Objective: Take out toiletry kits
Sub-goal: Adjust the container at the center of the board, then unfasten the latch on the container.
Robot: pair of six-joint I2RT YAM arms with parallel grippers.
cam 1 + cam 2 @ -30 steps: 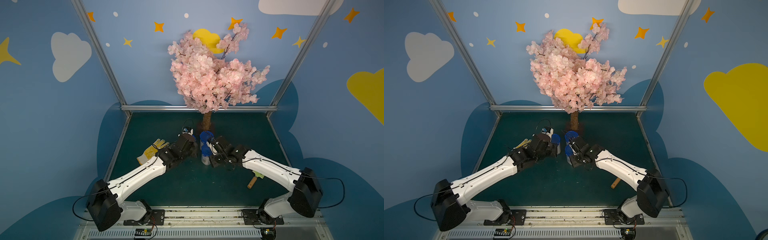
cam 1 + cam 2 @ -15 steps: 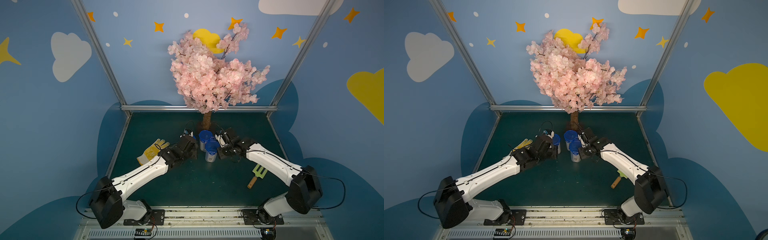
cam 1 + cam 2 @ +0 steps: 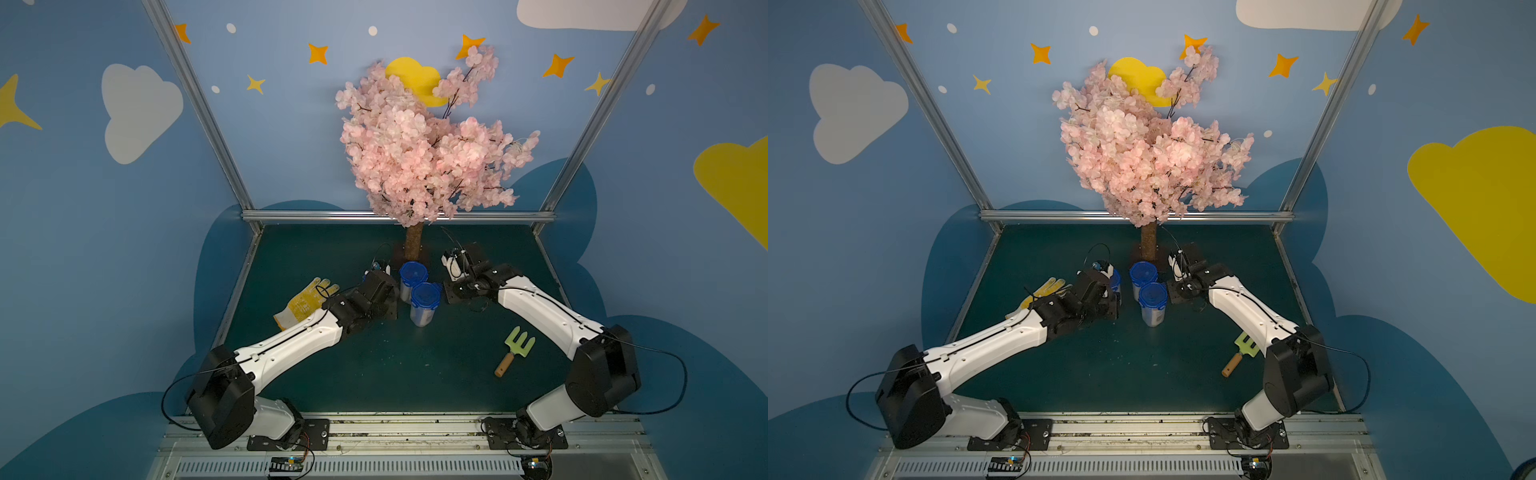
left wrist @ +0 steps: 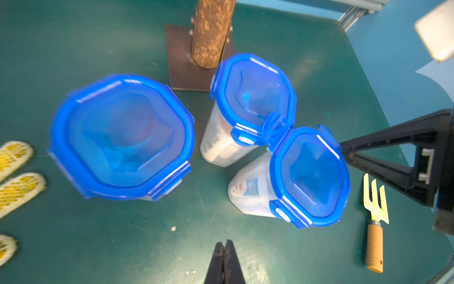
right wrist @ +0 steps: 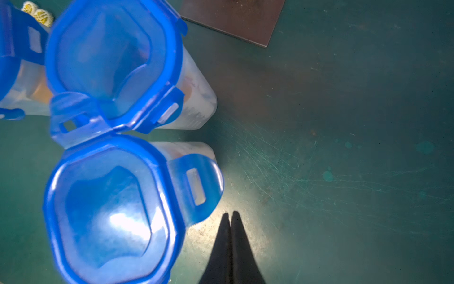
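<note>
Three clear jars with blue clip lids stand by the tree trunk, lids on. The toiletry kits are inside them: a white tube with blue-red print point(image 4: 247, 188) shows through the near jar point(image 3: 424, 305), and a white piece point(image 4: 217, 150) through the far jar point(image 3: 412, 277). The third jar point(image 4: 122, 137) sits apart, half hidden behind my left wrist in a top view point(image 3: 1115, 281). One clip flap point(image 5: 196, 186) on the near jar is lifted. My left gripper point(image 4: 224, 243) is shut and empty above the mat near the jars. My right gripper point(image 5: 231, 213) is shut and empty beside the near jar.
The tree trunk point(image 3: 413, 245) on its brown base plate stands just behind the jars. A yellow glove point(image 3: 305, 303) lies left of my left arm. A green garden fork point(image 3: 515, 351) with a wooden handle lies under my right arm. Metal frame rails bound the mat.
My right arm has drawn back to the right and away from the jars, uncovering the near jar. My left arm has shifted slightly to the right. Both grippers stayed shut.
</note>
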